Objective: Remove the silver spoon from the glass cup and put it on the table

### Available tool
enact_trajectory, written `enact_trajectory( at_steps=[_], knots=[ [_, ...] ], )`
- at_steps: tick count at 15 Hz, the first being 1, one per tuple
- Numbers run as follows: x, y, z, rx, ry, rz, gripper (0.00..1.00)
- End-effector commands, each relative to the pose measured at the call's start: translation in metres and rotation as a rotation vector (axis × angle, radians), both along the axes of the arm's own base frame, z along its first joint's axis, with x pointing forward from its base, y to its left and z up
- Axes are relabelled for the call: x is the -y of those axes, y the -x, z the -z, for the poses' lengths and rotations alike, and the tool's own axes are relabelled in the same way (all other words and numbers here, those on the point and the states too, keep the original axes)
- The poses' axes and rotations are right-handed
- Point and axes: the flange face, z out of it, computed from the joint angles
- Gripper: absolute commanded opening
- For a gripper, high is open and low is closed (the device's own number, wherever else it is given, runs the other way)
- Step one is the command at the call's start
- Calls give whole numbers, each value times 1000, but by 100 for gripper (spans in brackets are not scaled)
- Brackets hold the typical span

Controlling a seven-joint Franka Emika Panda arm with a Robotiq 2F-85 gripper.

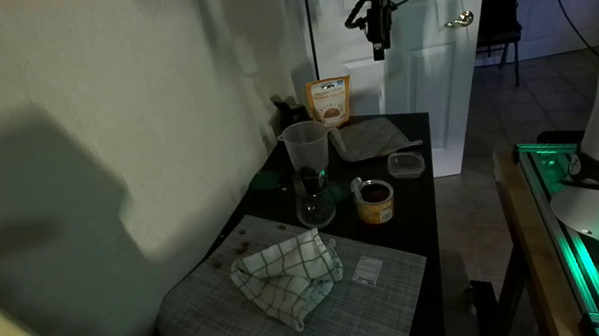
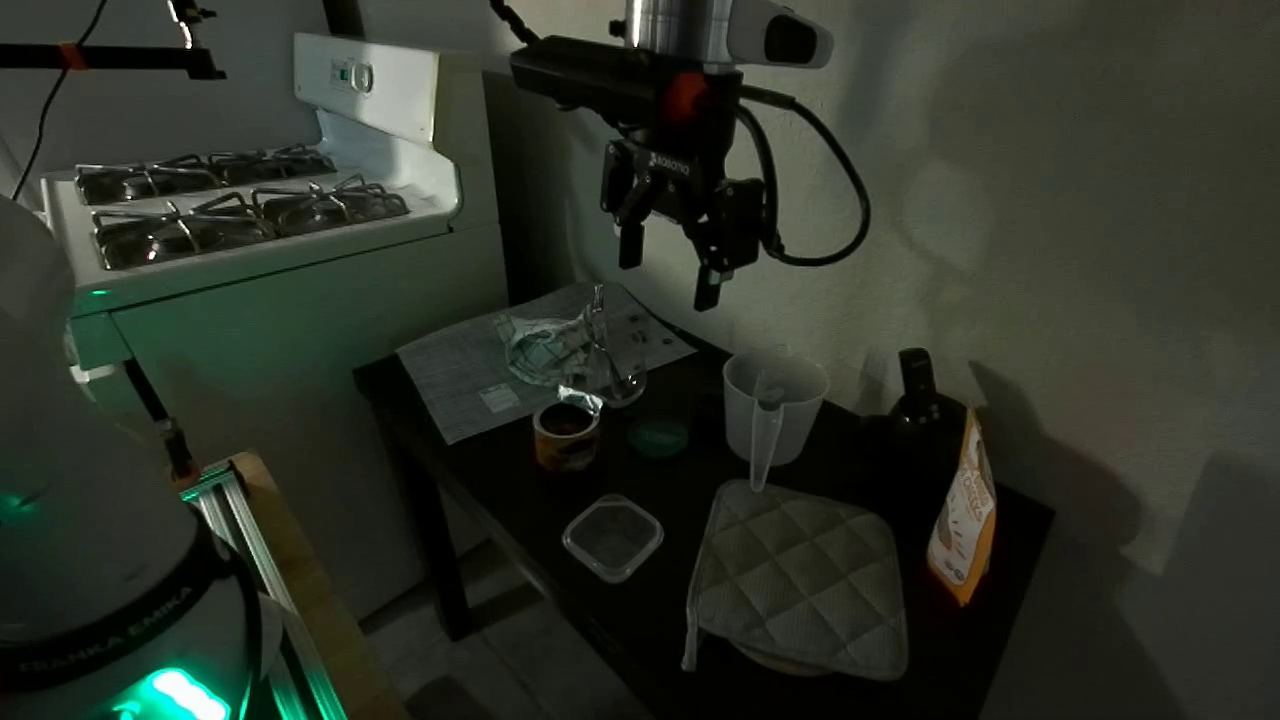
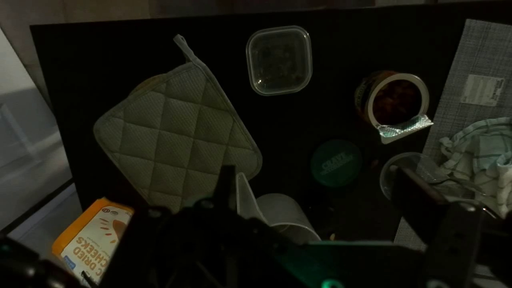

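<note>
High over the black bench [image 1: 416,215], the pincer [image 2: 668,268] hangs with its jaws spread wide. The silver spoon [image 2: 598,308] stands in the glass cup [image 1: 317,214], its upper end above the rim; the cup is on the bench, near the opened tin [image 1: 375,205] and the crumpled checked cloth [image 1: 287,275].

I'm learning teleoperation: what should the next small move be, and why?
Probably shift sideways toward the glass cup before lowering: the open gripper hangs high over the table, and in the wrist view one finger overlaps the cup, leaving it off-center.
</note>
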Motion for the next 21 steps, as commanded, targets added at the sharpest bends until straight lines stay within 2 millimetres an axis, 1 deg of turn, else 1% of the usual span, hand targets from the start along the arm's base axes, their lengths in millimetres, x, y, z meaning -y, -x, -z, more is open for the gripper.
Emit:
enact_trajectory(
  at_steps=[1,2,3,6,8,11,14,15,16,17,19,21],
  knots=[
    [0,0,0,-1,0,0,100],
    [0,0,0,-1,0,0,100],
    [-3,-6,5,11,-18,-8,100],
    [-28,-23,23,47,-69,-109,100],
    [-54,-38,40,52,-69,-248,100],
    [-96,-48,62,21,-42,-427,100],
    [-139,-42,83,-9,-5,-598,100],
    [-149,-40,90,-25,10,-652,100],
    [-155,-33,96,-37,32,-703,100],
    [-147,-45,85,-31,1,-615,100],
    [-157,-39,94,-49,17,-669,100],
    [-157,-38,96,-51,22,-681,100]
  ],
)
